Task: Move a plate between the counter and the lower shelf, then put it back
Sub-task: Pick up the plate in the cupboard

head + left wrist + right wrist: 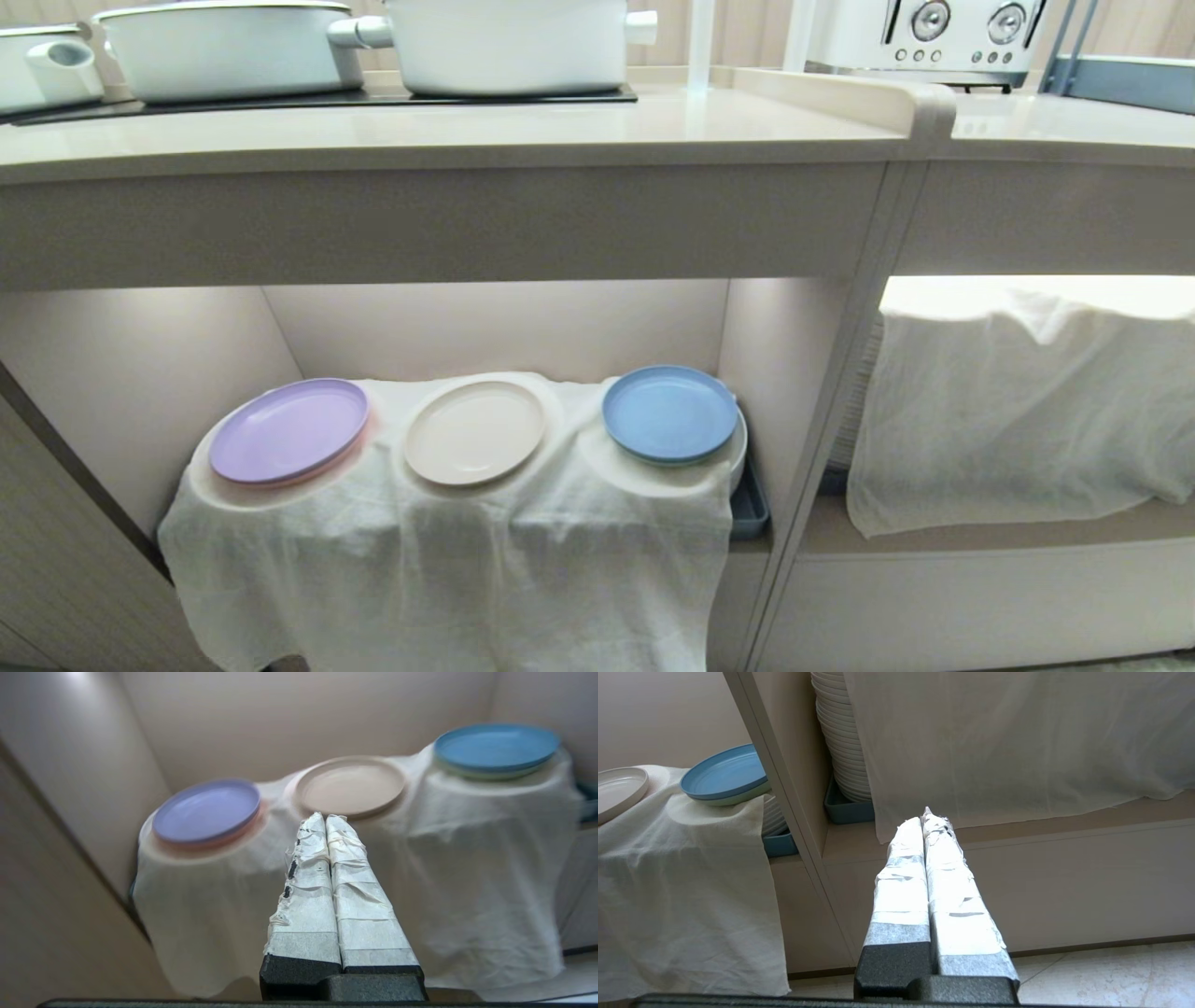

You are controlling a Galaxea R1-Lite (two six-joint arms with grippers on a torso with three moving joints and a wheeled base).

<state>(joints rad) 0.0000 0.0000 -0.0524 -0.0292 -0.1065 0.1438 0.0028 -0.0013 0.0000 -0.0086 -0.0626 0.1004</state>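
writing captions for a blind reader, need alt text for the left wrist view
The left tool, shut and empty, points at the cream plate in the lower shelf. The plate lies on a white cloth between a lilac plate and a blue plate.

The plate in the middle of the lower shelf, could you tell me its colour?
Cream, a plain beige plate; the head view shows it best.

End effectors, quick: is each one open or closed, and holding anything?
Left end effector: closed, holding nothing.
Right end effector: closed, holding nothing.
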